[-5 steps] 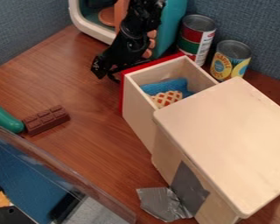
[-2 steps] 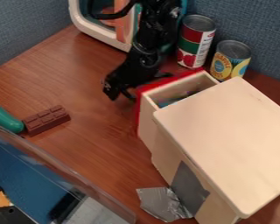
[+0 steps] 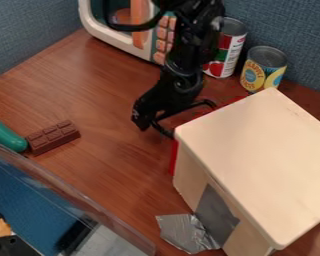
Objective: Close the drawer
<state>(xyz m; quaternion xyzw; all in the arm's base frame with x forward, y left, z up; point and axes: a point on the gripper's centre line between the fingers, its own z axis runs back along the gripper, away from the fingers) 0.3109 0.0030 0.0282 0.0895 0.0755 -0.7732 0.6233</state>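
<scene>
Because the drawer [image 3: 174, 157] shows little more than a red strip at the wooden cabinet's [image 3: 256, 145] front, on the table's [image 3: 99, 90] right side, the closing push looks nearly done. The claw [image 3: 154, 126] is by that strip, toward the far left corner; whether spread or pressed together, I cannot tell. Next: a short, square nudge until flush, then backing off.

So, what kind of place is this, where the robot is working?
Probably a robot test corner made up as a toy kitchen: a black robot arm stands over a wooden table, with a toy microwave and food cans against blue fabric partitions.
</scene>
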